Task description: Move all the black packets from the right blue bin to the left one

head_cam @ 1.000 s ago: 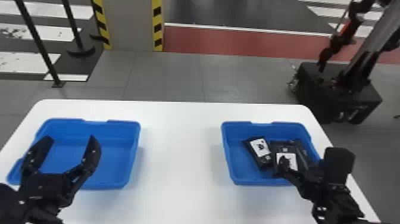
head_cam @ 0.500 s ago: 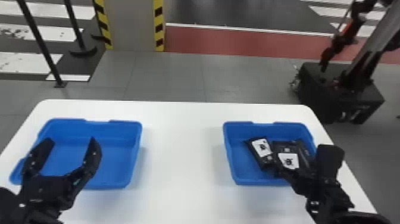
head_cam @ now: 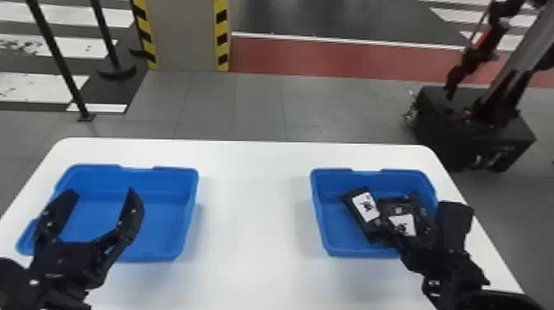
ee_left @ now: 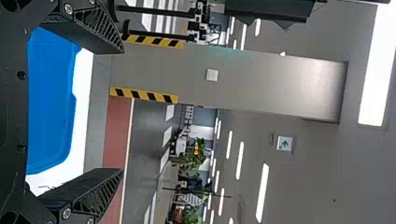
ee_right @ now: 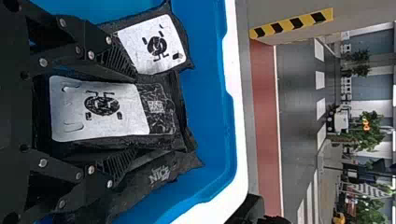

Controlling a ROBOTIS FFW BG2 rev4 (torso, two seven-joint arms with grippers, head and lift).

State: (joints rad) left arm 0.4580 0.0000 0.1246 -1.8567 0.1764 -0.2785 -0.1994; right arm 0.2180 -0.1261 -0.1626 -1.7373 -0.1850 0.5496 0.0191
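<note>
Packet (ee_right: pixel 100 112) lies right at the right gripper (ee_right: pixel 134 115), the nearer one, long axis running near to far — whether it is clenched or released cannot be told.

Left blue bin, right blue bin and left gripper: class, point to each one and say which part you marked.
Left blue bin (head_cam: pixel 136 179): head view, inside of its far wall.
Right blue bin (head_cam: pixel 340 233): head view, bare patch of its floor.
Left gripper (head_cam: pixel 102 192): head view, midway between its fingertips.
</note>
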